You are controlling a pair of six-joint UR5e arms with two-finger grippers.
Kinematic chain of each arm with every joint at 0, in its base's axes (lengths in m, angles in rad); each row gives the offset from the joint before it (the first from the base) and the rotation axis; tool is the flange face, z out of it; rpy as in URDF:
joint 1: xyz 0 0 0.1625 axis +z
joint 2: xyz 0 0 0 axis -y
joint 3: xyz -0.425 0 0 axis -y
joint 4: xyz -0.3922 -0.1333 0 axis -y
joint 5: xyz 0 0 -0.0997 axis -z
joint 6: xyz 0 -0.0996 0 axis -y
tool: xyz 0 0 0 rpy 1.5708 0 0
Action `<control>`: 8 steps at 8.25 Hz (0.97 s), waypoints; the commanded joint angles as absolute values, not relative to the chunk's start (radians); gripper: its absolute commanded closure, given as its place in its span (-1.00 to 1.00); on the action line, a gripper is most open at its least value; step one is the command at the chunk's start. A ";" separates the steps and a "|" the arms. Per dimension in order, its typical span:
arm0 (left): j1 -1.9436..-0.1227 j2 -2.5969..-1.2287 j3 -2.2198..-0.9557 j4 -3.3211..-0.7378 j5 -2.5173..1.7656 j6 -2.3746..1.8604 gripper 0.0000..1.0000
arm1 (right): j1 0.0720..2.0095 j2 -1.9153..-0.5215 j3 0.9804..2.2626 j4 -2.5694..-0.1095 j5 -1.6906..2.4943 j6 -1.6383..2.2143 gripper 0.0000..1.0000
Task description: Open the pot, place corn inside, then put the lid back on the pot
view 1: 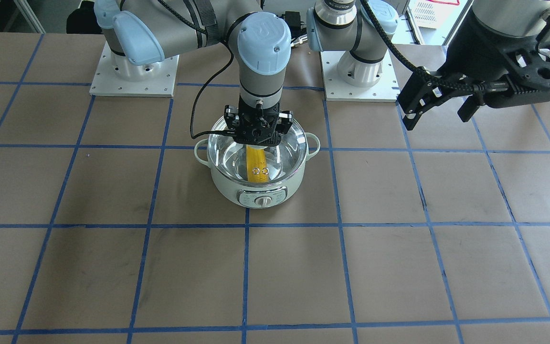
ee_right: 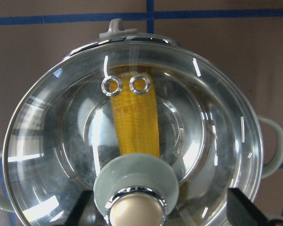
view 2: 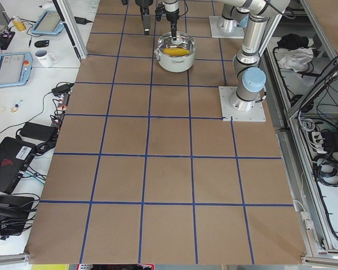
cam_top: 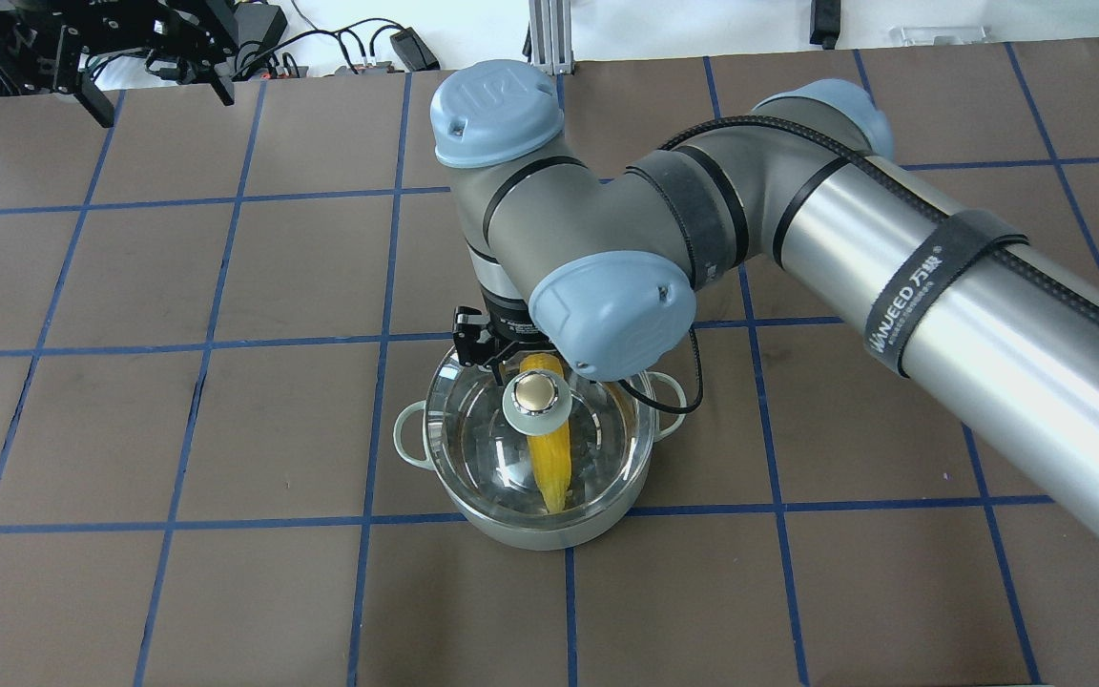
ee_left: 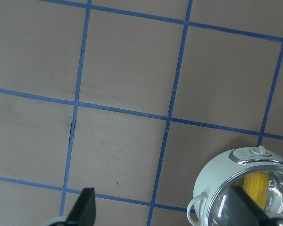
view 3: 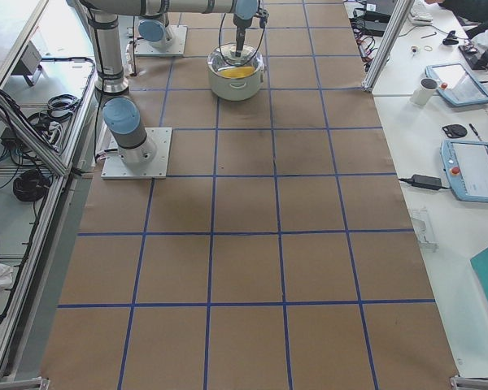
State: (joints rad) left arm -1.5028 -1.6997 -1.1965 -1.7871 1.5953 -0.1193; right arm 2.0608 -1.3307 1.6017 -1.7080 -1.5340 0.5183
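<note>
Closest to the right wrist camera: the gold-beige knob [ee_right: 136,213] on its pale green base, centred low between the two black fingers of the right gripper [ee_right: 162,207]. Fingers spread wide, one on each side of the knob, gripping nothing. Hangs over the lid, wrist pointing straight down.

Under the knob, the round clear glass lid with metal rim [ee_right: 203,141], sitting level on the pot's rim as far as can be seen, two small metal vent rings [ee_right: 112,85] toward the dial side.

Through the glass, the bright yellow husked corn cob [ee_right: 134,122], lying on the steel bottom of the round pale mint-green electric pot [view 1: 227,188]. Runs lengthwise across the middle, from the side with the front control dial [view 1: 261,200] back beneath the knob, tapered end away from the dial.

Around the pot, the brown table [view 1: 399,267] crossed by blue tape lines.

Farthest off, the left gripper [view 1: 436,117], raised and well apart from the pot, fingers likewise parted and empty.

Looks like corn in and lid back on, so little left but to draw the arm away. Turns on one relation: knob straight below the spread right fingers and between them. Best taken straight up, then; any sideways drift risks clipping the knob and shifting the lid. Right arm by far the nearer; no call for the left.
</note>
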 commanded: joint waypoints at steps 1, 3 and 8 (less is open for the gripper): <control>-1.502 -1.700 -1.197 -1.787 1.595 -0.120 -1.00 | 1.931 -1.473 1.597 -1.698 -1.592 0.381 -1.00; -1.503 -1.701 -1.197 -1.787 1.595 -0.123 -1.00 | 1.757 -1.569 1.591 -1.652 -1.592 0.196 -1.00; -1.503 -1.701 -1.197 -1.787 1.595 -0.123 -1.00 | 1.631 -1.635 1.577 -1.560 -1.586 0.107 -1.00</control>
